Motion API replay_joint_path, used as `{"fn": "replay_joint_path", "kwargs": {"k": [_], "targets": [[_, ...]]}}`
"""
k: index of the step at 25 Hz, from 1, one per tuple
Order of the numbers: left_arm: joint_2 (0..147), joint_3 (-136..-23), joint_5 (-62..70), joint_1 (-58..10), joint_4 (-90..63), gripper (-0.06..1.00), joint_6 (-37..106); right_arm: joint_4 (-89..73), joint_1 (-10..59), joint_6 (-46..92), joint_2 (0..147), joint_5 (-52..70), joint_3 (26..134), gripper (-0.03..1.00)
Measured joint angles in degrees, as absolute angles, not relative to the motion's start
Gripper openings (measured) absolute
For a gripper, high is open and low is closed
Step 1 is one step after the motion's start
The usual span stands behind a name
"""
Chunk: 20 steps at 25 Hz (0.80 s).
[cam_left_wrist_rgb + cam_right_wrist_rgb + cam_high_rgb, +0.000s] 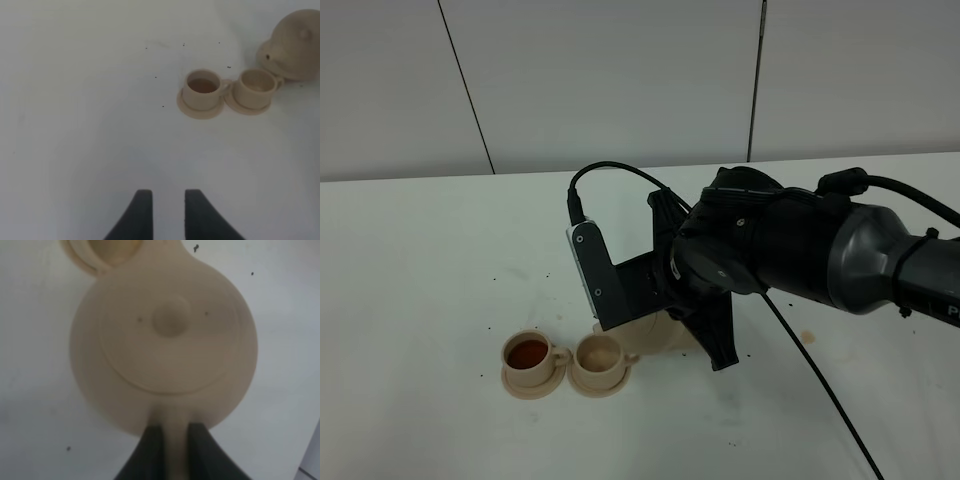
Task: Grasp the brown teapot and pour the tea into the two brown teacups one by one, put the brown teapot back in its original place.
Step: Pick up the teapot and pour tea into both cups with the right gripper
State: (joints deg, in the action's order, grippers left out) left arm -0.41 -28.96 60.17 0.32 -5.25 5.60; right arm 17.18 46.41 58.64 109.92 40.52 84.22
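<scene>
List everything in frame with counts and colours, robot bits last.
brown teapot: 1, beige-tan, tilted, spout toward the second teacup, handle held by the right jaws
teacup with tea: 1, beige-tan, red-brown liquid inside, left of the pair
second teacup: 1, beige-tan, pale inside, right of the pair
cup saucers: 2, beige-tan, one under each cup, side by side
table: 1, white, under everything
stain: 1, brownish, on the table right of the teapot
cable: 1, black, trailing over the table's right side
wall: grey panels, behind the table
right gripper: 1, black, shut on the teapot handle
left gripper: 1, black, jaws apart, empty, above bare table short of the cups
</scene>
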Motion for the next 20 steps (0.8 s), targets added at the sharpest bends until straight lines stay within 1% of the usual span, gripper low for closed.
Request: {"fn": "replay_joint_path", "kwargs": {"k": [12,20], "targets": [[-0.4,-29.0,60.2,0.3,-5.3,0.23,5.6,24.6,48.9,55.9,109.9,40.6,84.2,0.1],[-0.4,-29.0,60.2,0.3,-5.3,0.23,5.6,27.3,49.4,54.3,109.9,40.7,84.2,0.1]]}}
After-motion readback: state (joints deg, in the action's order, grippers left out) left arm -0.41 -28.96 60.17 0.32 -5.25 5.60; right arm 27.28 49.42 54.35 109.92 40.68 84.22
